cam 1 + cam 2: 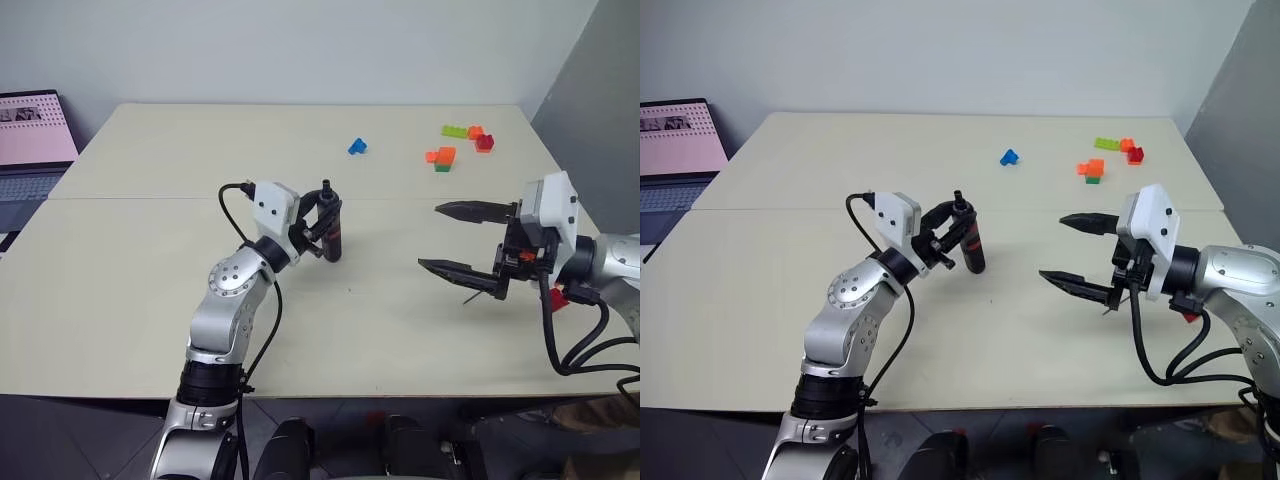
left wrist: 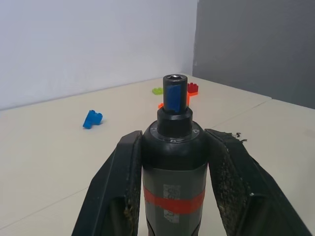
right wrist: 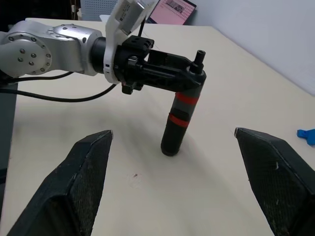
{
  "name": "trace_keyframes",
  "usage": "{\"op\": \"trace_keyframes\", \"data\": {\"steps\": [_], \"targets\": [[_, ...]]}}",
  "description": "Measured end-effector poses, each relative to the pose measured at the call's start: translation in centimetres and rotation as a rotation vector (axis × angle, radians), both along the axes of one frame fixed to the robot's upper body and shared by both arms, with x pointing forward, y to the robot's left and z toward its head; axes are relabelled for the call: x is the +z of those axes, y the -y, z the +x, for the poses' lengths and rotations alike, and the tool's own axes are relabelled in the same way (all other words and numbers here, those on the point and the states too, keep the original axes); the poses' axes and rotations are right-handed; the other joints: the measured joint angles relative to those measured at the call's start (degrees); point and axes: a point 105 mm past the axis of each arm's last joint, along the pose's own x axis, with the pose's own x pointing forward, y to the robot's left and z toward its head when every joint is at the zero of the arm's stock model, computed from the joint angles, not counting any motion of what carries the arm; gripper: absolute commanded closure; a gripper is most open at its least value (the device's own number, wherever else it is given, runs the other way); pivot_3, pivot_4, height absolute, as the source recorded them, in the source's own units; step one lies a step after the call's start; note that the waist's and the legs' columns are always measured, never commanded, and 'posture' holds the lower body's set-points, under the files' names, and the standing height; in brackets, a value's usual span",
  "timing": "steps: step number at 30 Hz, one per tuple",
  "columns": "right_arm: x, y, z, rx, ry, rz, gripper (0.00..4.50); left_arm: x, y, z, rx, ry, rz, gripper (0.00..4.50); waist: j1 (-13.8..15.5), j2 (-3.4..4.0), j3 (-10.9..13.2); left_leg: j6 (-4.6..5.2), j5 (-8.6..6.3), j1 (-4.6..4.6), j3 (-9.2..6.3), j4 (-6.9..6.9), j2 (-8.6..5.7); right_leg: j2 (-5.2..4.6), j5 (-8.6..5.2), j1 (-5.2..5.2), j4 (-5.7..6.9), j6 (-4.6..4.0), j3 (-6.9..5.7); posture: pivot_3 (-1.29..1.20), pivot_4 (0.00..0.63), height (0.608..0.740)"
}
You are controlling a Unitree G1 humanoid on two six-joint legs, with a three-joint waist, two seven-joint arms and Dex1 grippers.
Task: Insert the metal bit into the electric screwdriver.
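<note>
While the left claw [image 1: 325, 215] grips the electric screwdriver [image 1: 333, 238] upright mid-counter [image 1: 150, 290], the right claw [image 1: 462, 240] gapes wide, empty.

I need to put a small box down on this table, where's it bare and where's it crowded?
Bare: the table's near-left part, beside the left gripper holding the electric screwdriver, and its far-left stretch toward the laptop. Crowded: the far-right corner with the coloured bricks, and the space between both grippers.

Beige tabletop [image 1: 150, 300], seam across mid. Blue toy brick [image 1: 357, 147] far centre; green, orange, red bricks [image 1: 460, 143] clustered far right. Thin metal bit [image 1: 472, 296] lies near right edge.
</note>
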Motion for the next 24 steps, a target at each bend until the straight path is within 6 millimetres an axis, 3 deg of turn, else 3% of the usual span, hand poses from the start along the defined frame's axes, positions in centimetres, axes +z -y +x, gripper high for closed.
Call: {"op": "trace_keyframes", "data": {"steps": [6,11,15,24], "targets": [[-1.9,2.6,1.3,-0.050,-0.058,-0.200,0.33,-0.1,0.3,-0.2,-0.014,0.014,0.014,2.91,0.06,0.02,-0.01,0.00,0.00,-0.01,0.06,0.00,-0.02,-0.01,0.00,0.00,-0.03,0.00,0.01,0.00,0.150,0.740],[-4.4,7.4,3.8,-0.040,-0.081,-0.599,0.33,-0.3,0.4,-0.7,-0.018,0.034,0.041,2.91,-0.31,0.06,-0.03,0.00,-0.01,0.27,0.36,-0.08,-0.03,0.00,-0.01,0.08,-0.06,0.00,0.11,0.00,0.150,0.740],[-6.6,10.0,6.2,0.043,-0.064,-0.894,0.33,-0.4,0.7,-0.8,-0.015,0.063,0.063,2.91,-0.36,0.08,-0.04,-0.02,0.00,0.40,0.42,-0.13,0.02,-0.01,-0.01,0.16,-0.09,0.00,0.15,0.00,0.150,0.740],[-9.7,11.1,8.2,0.241,-0.123,-1.163,0.33,-0.4,0.7,-0.9,-0.002,0.076,0.060,2.91,-0.11,0.08,-0.03,-0.20,0.09,0.33,0.37,-0.10,0.03,-0.06,-0.01,0.12,-0.09,-0.01,0.21,0.00,0.150,0.740]]}}
